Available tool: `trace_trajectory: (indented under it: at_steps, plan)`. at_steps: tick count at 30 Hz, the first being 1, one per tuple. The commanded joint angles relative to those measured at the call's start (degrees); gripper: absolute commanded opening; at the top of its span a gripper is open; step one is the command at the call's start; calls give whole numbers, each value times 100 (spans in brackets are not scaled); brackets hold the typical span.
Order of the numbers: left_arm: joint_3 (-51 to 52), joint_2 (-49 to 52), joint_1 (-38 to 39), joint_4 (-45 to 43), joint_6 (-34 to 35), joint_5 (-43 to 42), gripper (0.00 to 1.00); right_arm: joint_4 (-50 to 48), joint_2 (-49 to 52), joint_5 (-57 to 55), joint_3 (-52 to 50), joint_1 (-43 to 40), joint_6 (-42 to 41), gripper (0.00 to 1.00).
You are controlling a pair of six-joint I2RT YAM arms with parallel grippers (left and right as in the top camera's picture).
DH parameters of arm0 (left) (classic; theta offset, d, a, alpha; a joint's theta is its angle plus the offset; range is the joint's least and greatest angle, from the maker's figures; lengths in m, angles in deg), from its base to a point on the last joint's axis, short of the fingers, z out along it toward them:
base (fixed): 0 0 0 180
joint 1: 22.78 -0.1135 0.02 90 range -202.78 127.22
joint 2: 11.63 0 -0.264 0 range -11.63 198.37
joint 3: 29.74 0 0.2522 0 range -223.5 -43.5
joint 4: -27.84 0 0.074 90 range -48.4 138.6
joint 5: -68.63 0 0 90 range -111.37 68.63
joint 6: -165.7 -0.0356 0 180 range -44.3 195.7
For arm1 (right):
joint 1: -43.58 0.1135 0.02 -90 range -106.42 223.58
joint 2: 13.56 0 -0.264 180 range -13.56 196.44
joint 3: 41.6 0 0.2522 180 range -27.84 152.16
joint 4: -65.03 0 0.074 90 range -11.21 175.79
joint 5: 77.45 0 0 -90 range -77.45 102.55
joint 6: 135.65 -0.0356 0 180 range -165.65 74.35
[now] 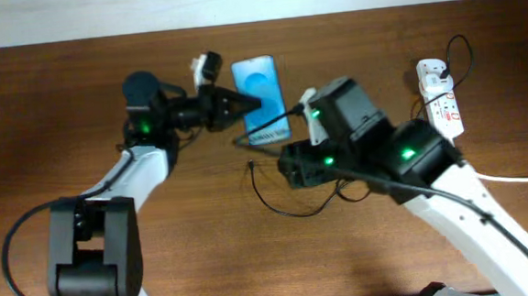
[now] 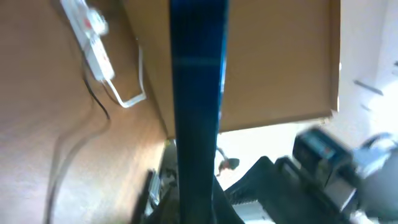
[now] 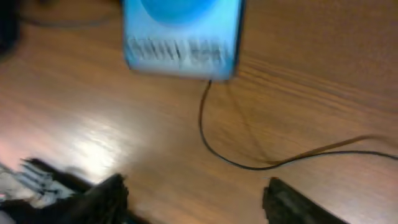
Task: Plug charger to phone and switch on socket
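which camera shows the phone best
Overhead: the phone shows nearly its whole blue screen, fairly sharp. The left wrist sees it edge-on as a dark blue strip; the right wrist catches only its blurred lower end.

Phone (image 3: 181, 37) blurred up top, blue screen showing | charger cable (image 3: 214, 149) lies loose below it, curls right across the counter (image 3: 323, 74) | right tool (image 3: 193, 199) fingers spread wide below

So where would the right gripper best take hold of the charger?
Probably just behind its tip, where the charger runs straight along the counter below the phone. Come from above, jaws spanning the thin cable crosswise; farther back it curls and would flex.
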Motion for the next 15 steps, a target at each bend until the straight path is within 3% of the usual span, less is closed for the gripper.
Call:
trace_trajectory:
  at_steps: [1, 5, 11, 15]
  plan:
    - [-46, -28, -872, 2, -374, 348, 0, -140, 326, -964, -343, 389, -17, 84]
    - [-46, -28, -1958, 634, -813, 319, 0, -1071, 946, -968, -745, 431, -15, 86]
    - [-46, -28, -2704, 3211, -2559, 328, 0, -2487, 2297, -927, -754, 566, -11, 83]
    - [-46, -28, -2758, 3880, -3051, 343, 0, -2892, 3025, -968, -752, 695, 7, 69]
